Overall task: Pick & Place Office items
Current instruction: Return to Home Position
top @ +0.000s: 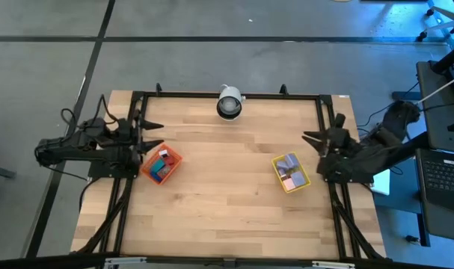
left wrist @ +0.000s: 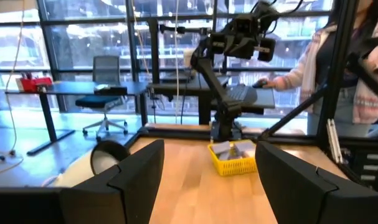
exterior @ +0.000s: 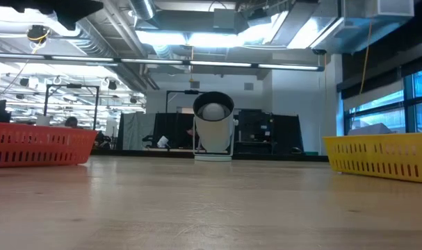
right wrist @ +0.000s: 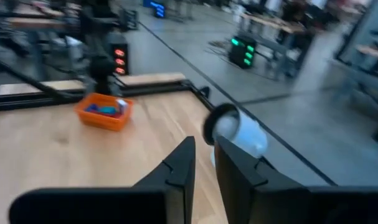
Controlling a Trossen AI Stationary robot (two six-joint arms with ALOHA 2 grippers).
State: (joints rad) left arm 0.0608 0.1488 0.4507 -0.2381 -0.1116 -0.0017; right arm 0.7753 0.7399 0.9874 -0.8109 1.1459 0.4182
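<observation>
The office items lie in two trays. Red, teal and blue blocks [top: 163,163] sit in the orange tray [top: 173,159], also seen in the right wrist view [right wrist: 104,112]. Lavender and pale pieces [top: 289,169] sit in the yellow tray [top: 304,179], also seen in the left wrist view [left wrist: 234,163]. My left gripper [top: 158,136] [left wrist: 210,162] hovers at the table's left side, just beyond the orange tray, open and empty. My right gripper [top: 307,142] [right wrist: 204,146] hovers at the right side near the yellow tray, its fingers nearly together and holding nothing.
A white and black lamp [top: 229,102] [exterior: 213,128] stands at the middle of the far edge. In the low view, the orange tray [exterior: 40,146] and the yellow tray [exterior: 381,156] flank bare wood. A person [left wrist: 313,62] stands beyond the table's right side.
</observation>
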